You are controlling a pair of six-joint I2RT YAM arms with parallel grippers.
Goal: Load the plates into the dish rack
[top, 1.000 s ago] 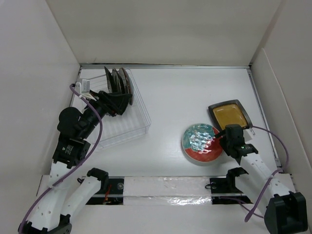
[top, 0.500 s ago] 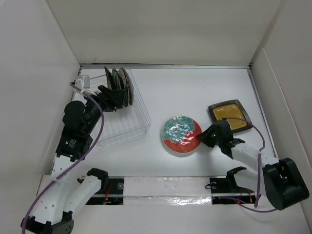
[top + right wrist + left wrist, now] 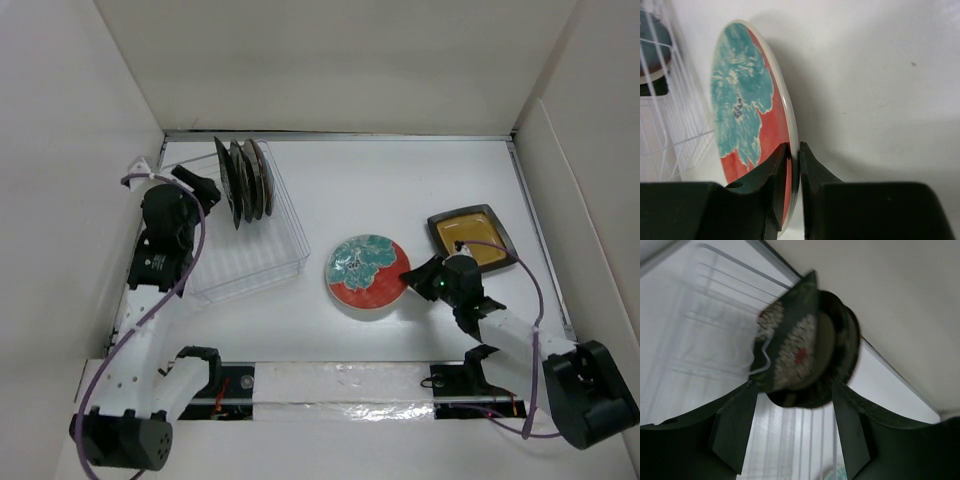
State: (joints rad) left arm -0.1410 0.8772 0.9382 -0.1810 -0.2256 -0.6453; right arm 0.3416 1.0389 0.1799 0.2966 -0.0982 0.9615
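The red-and-teal round plate (image 3: 362,274) lies mid-table, and my right gripper (image 3: 412,276) is shut on its right rim. In the right wrist view the plate (image 3: 747,120) has its rim pinched between the two fingers of the gripper (image 3: 793,152). The black square amber-centred plate (image 3: 472,238) lies flat just behind that gripper. Dark plates (image 3: 245,180) stand on edge at the far end of the clear dish rack (image 3: 262,255). My left gripper (image 3: 203,190) is open just left of them. Its wrist view shows the plates (image 3: 807,347) beyond the empty gripper (image 3: 792,432).
White walls enclose the table on the left, back and right. The rack's thin wire slots (image 3: 710,335) run below the left gripper, and its wire edge (image 3: 675,125) shows left of the held plate. The arm bases sit along the near edge.
My right gripper has shut on the red-and-teal plate's rim and moved it left, away from the amber-centred plate. My left arm has drawn back left from the plates in the rack.
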